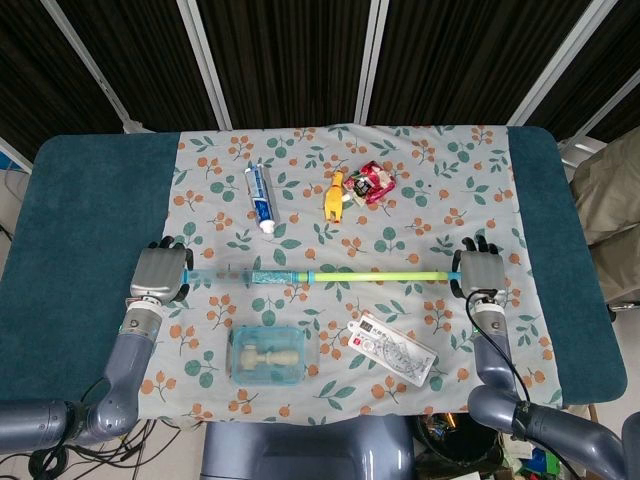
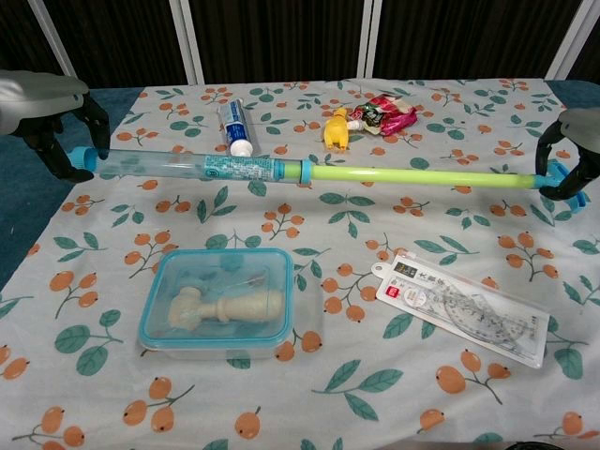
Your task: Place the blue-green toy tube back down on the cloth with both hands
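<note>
The blue-green toy tube (image 1: pixel 320 274) stretches left to right across the floral cloth (image 1: pixel 420 200), with a clear blue barrel on the left and a thin green rod on the right. In the chest view the tube (image 2: pixel 281 170) hangs slightly above the cloth. My left hand (image 1: pixel 160 272) grips the blue barrel's end, and its dark fingers (image 2: pixel 56 141) wrap around that end. My right hand (image 1: pixel 480 270) holds the blue cap at the rod's tip, seen at the chest view's right edge (image 2: pixel 574 155).
In front of the tube lie a lidded clear box (image 2: pixel 220 300) with a beige object inside and a packaged ruler set (image 2: pixel 464 307). Behind it are a toothpaste tube (image 2: pixel 234 127), a yellow toy (image 2: pixel 337 128) and a red snack packet (image 2: pixel 384 114).
</note>
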